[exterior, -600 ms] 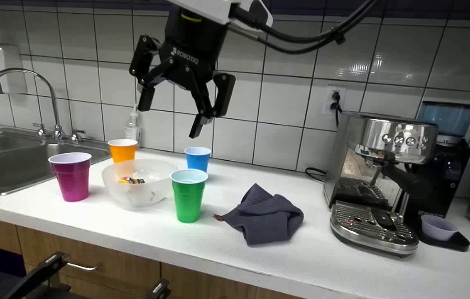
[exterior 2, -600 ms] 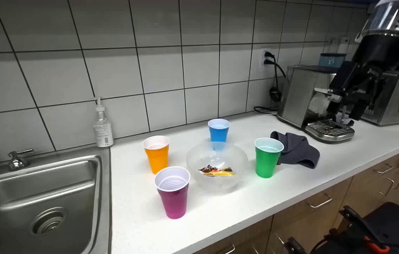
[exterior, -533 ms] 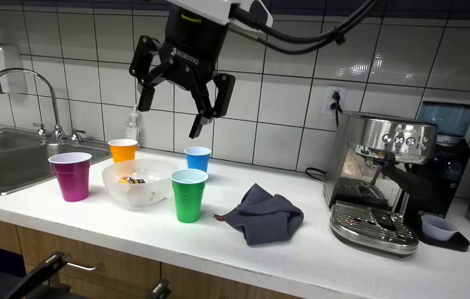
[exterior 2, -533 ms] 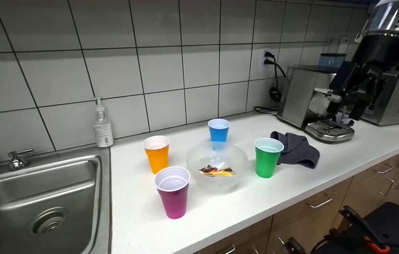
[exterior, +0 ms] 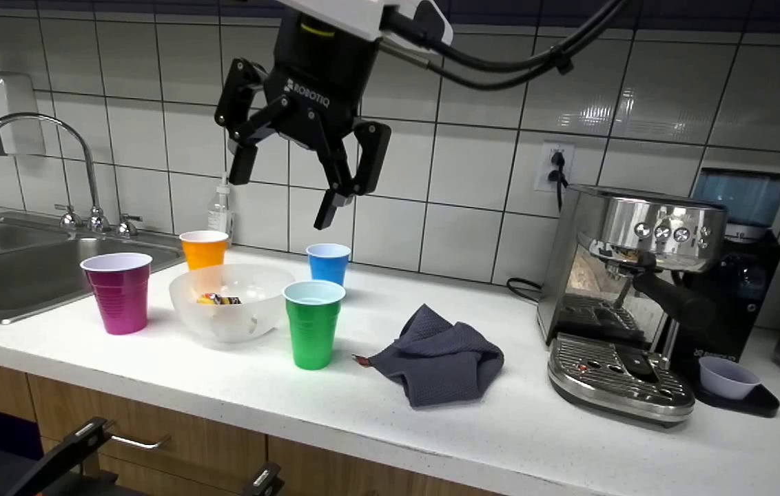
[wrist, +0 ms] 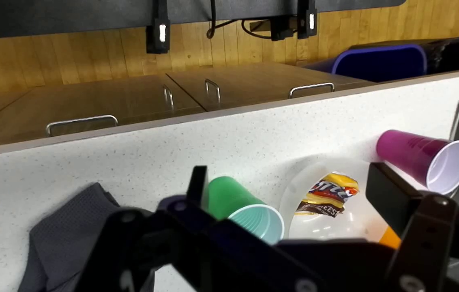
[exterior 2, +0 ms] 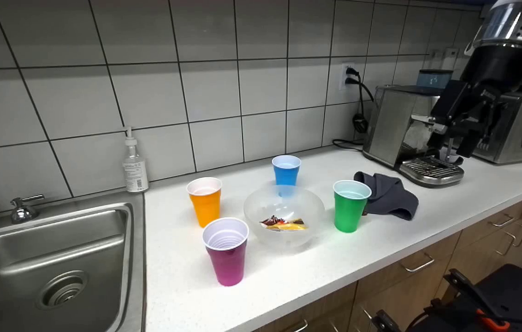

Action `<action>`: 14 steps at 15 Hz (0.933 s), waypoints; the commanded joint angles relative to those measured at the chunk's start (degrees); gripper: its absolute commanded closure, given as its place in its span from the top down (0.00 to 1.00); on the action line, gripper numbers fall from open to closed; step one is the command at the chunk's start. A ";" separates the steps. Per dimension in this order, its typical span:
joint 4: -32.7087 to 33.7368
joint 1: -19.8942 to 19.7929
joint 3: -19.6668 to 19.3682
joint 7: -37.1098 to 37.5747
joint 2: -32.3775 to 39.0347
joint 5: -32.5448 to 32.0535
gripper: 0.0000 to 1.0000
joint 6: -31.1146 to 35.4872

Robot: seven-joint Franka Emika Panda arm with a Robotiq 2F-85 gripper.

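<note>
- The gripper [exterior: 286,189] has its fingers spread wide with nothing between them; it hangs well above the white counter [exterior 2: 178,295], touching nothing, and in the wrist view the frosted bowl [exterior: 231,327] and the green plastic cup [wrist: 229,197] show beyond its fingertips.
- Judged from that pose, the step in hand is a free hover with no grasp begun; a move down toward the bowl would call for spread fingers and clearance of the cup rims around it.
- The bowl holds snack packets [wrist: 329,194] in yellow, red and brown wrappers; their lettering is not fully readable.
- Just beside the bowl, on the side away from the sink [exterior 2: 137,267], stands the green cup, upright; its pale lining shows, its bottom does not.
- On the bowl's sink side the purple plastic cup [exterior 2: 228,267] stands upright; no contents show in it.
- The orange plastic cup [exterior 2: 205,207] stands near the bowl, toward sink and tiled wall [exterior 2: 145,101]; the blue plastic cup [exterior 2: 286,173] is on the bowl's wall side. Whether either holds anything cannot be told.
- Farther from the bowl, past the green cup, a dark grey towel [exterior: 442,365] lies crumpled, with the espresso machine [exterior: 597,275] beyond.
</note>
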 commanded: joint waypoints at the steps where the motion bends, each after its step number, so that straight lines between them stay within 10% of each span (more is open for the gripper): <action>1: 0.08 -1.29 1.27 -0.85 0.40 0.98 1.00 -0.11; 14: 0.27 3.83 8.25 2.08 1.67 6.19 1.00 4.53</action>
